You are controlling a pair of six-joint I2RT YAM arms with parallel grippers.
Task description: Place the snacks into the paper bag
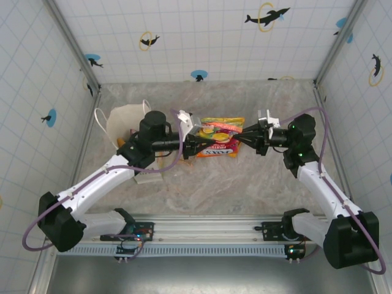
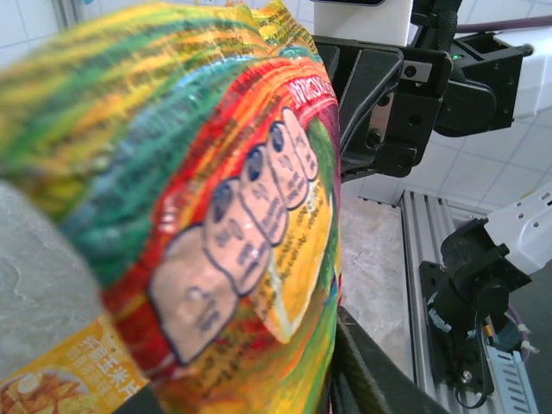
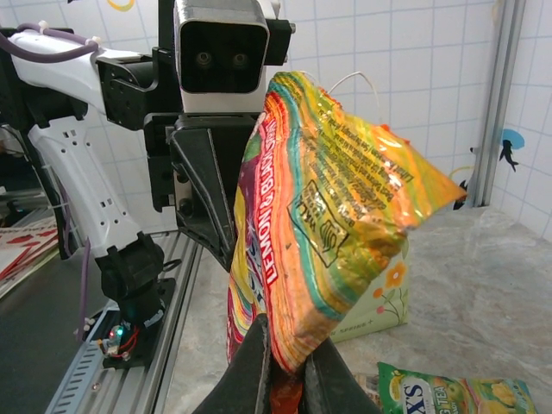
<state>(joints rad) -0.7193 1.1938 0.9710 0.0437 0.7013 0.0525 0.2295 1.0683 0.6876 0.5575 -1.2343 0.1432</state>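
An orange-green snack bag (image 1: 220,130) hangs in the air between my two grippers above mid-table. My right gripper (image 1: 245,139) is shut on its right edge, and in the right wrist view the gripper (image 3: 289,345) pinches the crinkled bag (image 3: 336,224). My left gripper (image 1: 197,141) is at the bag's left edge. In the left wrist view the bag (image 2: 216,198) sits between that gripper's jaws (image 2: 259,388), a finger (image 2: 371,371) pressed against it. The cream paper bag (image 1: 125,122) stands at the left behind the left arm, its flower print (image 3: 379,302) visible past the held bag.
More packets lie on the table under the held bag (image 1: 217,150), among them a green FOX'S pack (image 3: 431,392) and a yellow one (image 2: 52,379). The paper bag's lower front shows under the left arm. Tiled walls enclose the table on three sides.
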